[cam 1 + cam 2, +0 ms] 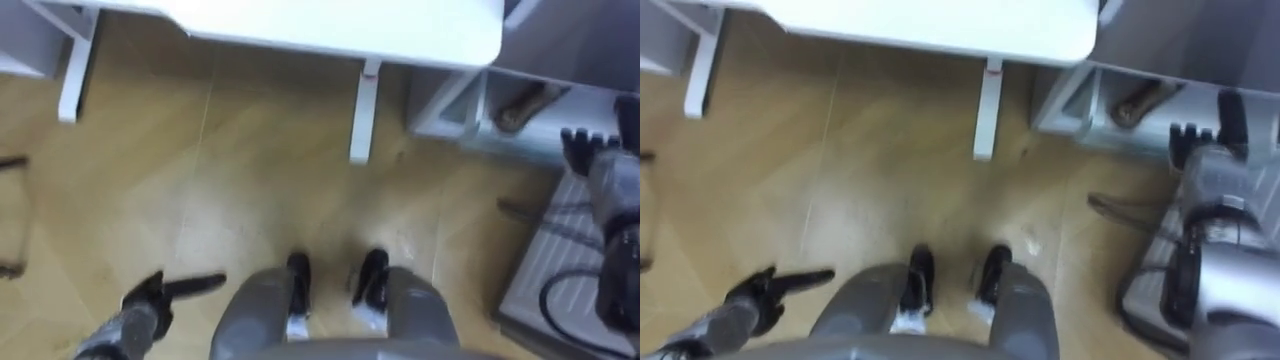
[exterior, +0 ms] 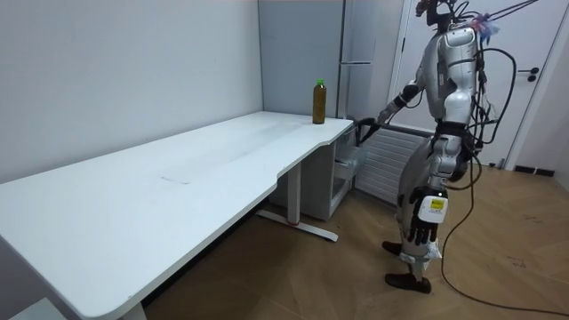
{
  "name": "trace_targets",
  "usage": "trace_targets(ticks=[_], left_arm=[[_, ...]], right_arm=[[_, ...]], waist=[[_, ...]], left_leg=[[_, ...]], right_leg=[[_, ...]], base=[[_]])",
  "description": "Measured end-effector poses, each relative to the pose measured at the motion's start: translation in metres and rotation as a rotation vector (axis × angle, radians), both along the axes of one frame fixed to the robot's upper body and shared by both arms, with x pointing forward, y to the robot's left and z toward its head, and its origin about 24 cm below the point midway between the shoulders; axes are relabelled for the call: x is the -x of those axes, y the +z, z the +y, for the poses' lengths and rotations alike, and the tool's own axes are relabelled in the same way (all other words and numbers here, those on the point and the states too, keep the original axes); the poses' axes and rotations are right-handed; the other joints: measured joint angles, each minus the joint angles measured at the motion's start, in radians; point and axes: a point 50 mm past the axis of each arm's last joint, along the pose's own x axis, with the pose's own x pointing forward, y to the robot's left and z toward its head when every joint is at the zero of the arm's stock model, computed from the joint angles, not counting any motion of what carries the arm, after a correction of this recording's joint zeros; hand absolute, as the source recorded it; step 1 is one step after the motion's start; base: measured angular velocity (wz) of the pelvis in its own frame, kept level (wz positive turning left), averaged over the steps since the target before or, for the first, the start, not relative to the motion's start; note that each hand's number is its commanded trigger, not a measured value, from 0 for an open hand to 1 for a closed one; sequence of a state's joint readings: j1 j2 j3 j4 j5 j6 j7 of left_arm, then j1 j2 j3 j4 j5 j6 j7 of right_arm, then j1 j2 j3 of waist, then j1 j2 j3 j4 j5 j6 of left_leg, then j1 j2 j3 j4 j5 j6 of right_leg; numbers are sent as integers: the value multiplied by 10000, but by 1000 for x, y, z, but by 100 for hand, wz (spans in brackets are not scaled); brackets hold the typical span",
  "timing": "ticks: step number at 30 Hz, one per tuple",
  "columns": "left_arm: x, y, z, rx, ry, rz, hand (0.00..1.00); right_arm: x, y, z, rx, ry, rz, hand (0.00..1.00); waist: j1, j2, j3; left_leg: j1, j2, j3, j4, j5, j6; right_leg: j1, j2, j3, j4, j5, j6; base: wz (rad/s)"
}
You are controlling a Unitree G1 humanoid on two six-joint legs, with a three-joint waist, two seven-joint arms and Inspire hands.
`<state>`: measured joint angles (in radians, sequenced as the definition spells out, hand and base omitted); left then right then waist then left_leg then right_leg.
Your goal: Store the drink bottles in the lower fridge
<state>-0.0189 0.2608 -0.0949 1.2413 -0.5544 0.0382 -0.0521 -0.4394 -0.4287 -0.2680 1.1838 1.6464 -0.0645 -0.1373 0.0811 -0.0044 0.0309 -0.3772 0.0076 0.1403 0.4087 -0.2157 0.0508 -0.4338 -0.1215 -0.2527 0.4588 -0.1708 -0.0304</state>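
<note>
A bottle of brownish drink with a green cap stands upright on the white desk's far corner, next to the tall grey fridge. I stand on the wooden floor at that end of the desk, facing it. My right hand reaches out level with the desk's edge, short of the bottle; its fingers are straight and hold nothing. My left hand hangs low at my side, fingers stretched out, empty. Below the fridge, an open grey compartment holds a brownish thing lying down.
The desk's rounded corner and its white leg are just ahead of my feet. A ribbed white panel lies low on my right. A door is behind me in the room view.
</note>
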Motion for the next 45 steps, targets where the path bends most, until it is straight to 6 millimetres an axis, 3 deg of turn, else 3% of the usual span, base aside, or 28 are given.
trace_targets(ticks=[3,4,5,6,8,11,15,17,22,29,34,38,40,45], left_arm=[[14,-3,-1,258,119,177,0],[25,-4,0,288,218,373,0],[34,-6,-1,310,329,557,0],[39,-6,-1,323,429,630,0],[50,-7,0,420,670,750,0],[61,-8,-4,513,944,807,0],[62,-9,-7,405,950,825,0],[58,-9,-9,231,954,581,0],[59,-9,-10,64,588,585,0],[62,-9,-10,-33,360,782,0],[68,-10,-11,-67,494,1060,0],[75,-12,-15,-31,1130,1190,0],[76,-12,-14,-24,1427,1179,0],[76,-11,-12,-107,1729,1225,0]], right_arm=[[26,-21,2,274,241,361,0],[45,-37,7,125,257,716,0],[61,-50,13,-70,257,1065,0],[69,-56,16,-134,279,1237,0],[101,-76,25,-277,485,1926,0],[139,-98,45,-591,1016,2787,0],[171,-111,56,-590,1858,3938,0],[188,-116,62,-135,3224,4951,0],[204,-125,76,900,6748,7044,0],[206,-129,90,2895,12238,8826,0],[209,-131,94,3034,13010,9063,0],[222,-133,95,2536,12897,9469,0],[224,-133,95,2489,12808,9494,0],[228,-133,94,2441,12688,9661,0]], waist=[[-95,63,-135],[-96,33,-275],[-185,36,-340],[-264,44,-348],[-364,16,-351],[-650,-57,-312],[-821,-53,-255],[-863,-90,-234],[-873,-87,-248],[-692,-136,-232],[-701,-164,-229],[-702,-165,-214],[-693,-147,-255],[-717,-129,-235]], left_leg=[[941,-40,-71,-727,84,-60],[1317,-24,-91,-978,108,-96],[1671,-8,-125,-1175,125,-121],[1809,-3,-138,-1231,126,-124],[2202,24,-207,-1435,122,-132],[2658,13,-217,-1697,127,-140],[3229,6,-147,-1983,127,-140],[3561,12,-123,-2198,100,-166],[4022,21,-120,-2446,83,-175],[4252,10,-205,-2450,83,-175],[4311,17,-308,-2451,33,-186],[4429,16,-314,-2455,-1,-179],[4439,15,-312,-2459,-1,-179],[4585,15,-340,-2463,-22,-183]], right_leg=[[898,93,-118,-645,40,70],[1296,183,-129,-938,60,99],[1687,228,-242,-1197,68,109],[1855,258,-257,-1300,73,123],[2285,367,-224,-1558,97,169],[2740,407,-241,-1789,72,212],[3299,522,-198,-2100,110,289],[3607,556,-38,-2265,101,338],[4067,703,23,-2557,159,382],[4284,699,-2,-2578,155,389],[4466,738,-7,-2746,151,398],[4541,752,18,-2759,144,410],[4580,753,26,-2756,144,410],[4751,757,16,-2765,135,423]], base=[[3],[4],[7],[8],[3],[0],[-5],[-11],[-3],[2],[5],[0],[0],[0]])
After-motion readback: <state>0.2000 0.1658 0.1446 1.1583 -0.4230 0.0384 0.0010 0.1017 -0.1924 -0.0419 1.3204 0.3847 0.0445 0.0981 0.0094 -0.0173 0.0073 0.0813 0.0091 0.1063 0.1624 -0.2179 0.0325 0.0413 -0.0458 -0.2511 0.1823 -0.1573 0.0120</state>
